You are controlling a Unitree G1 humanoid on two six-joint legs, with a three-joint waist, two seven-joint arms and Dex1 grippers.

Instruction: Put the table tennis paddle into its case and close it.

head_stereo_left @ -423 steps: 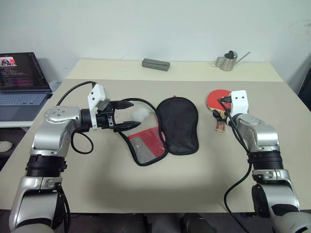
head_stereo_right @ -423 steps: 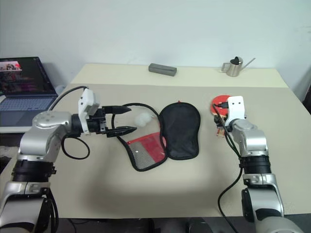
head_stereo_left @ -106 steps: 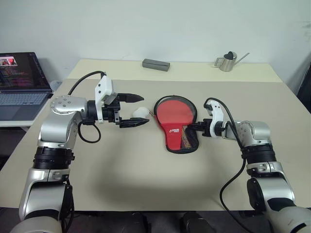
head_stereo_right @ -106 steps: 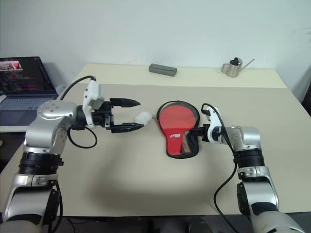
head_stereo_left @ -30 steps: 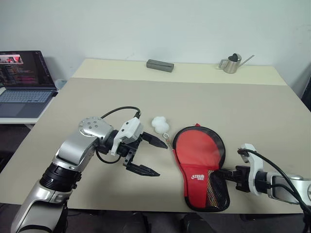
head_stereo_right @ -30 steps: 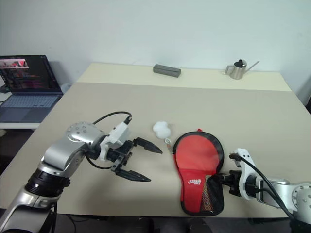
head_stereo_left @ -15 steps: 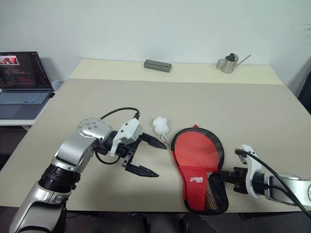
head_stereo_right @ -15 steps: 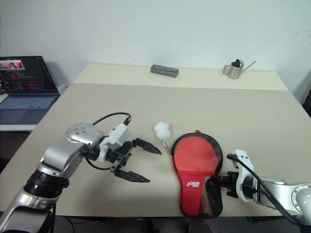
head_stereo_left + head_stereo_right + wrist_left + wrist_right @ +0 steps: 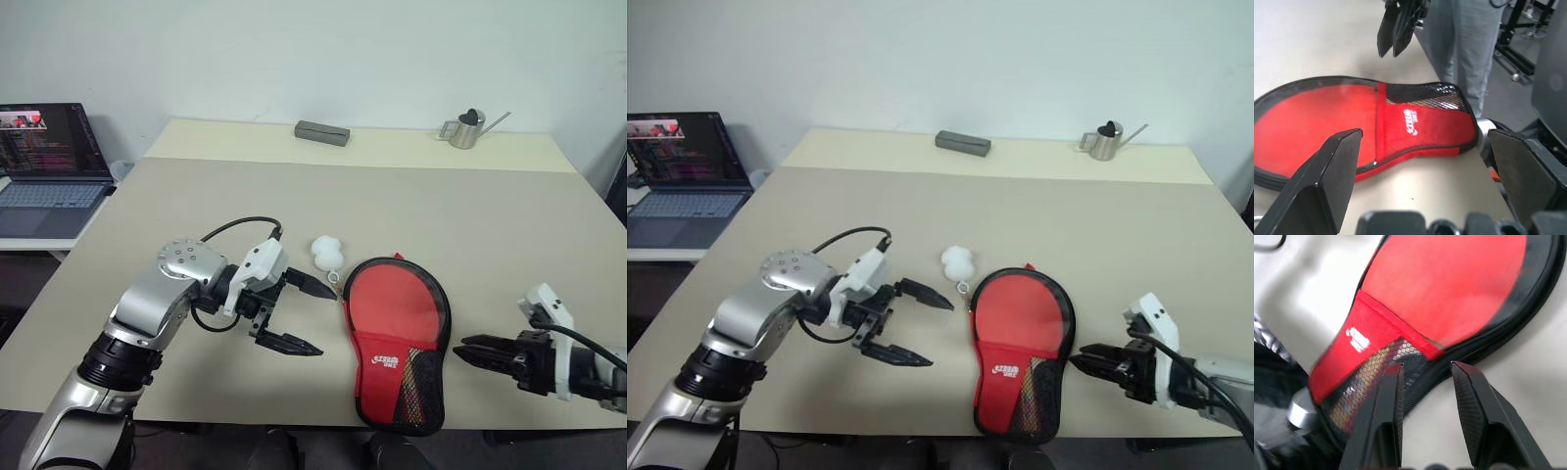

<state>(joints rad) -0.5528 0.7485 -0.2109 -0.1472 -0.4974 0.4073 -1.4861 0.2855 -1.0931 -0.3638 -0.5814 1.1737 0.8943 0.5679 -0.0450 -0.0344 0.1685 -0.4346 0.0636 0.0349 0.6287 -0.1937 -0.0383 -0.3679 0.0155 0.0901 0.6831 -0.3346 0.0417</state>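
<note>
1. Case (image 9: 396, 343) lies flat on the bench (image 9: 490, 235), red side up, white logo and black mesh pocket toward the near end. Its narrow end reaches right to the bench's near edge, at 6 o'clock of the bench centre.
2. Paddle: striped handle faintly visible through the mesh in the right wrist view; the rest can't be told, hidden inside the case.
3. White pom-pom (image 9: 326, 252) sits at 11 o'clock of the case, just beside its rounded top, tied on by a short cord.
4. Left claw (image 9: 299, 315): wide open, empty, at 9 o'clock of the case and near it but apart. One finger points at the pom-pom cord, the other hangs low over bare bench.
5. Right claw (image 9: 475, 348): narrow gap between the fingers, empty, at 3 o'clock of the case's mesh end. Tips close to the case edge, not touching. It hangs by the near bench edge.
6. Open room: wide bare bench from 12 to 2 o'clock of the case; bare strip between the left claw and the case.
7. Far edge items, well apart: grey block (image 9: 322, 132) at 12 o'clock, small metal watering can (image 9: 464, 128) at 1 o'clock.
8. Laptop (image 9: 44, 157) on a side table at 10 o'clock, off the bench.
9. A person's grey trouser legs (image 9: 1469, 44) stand beyond the bench edge in the left wrist view.
</note>
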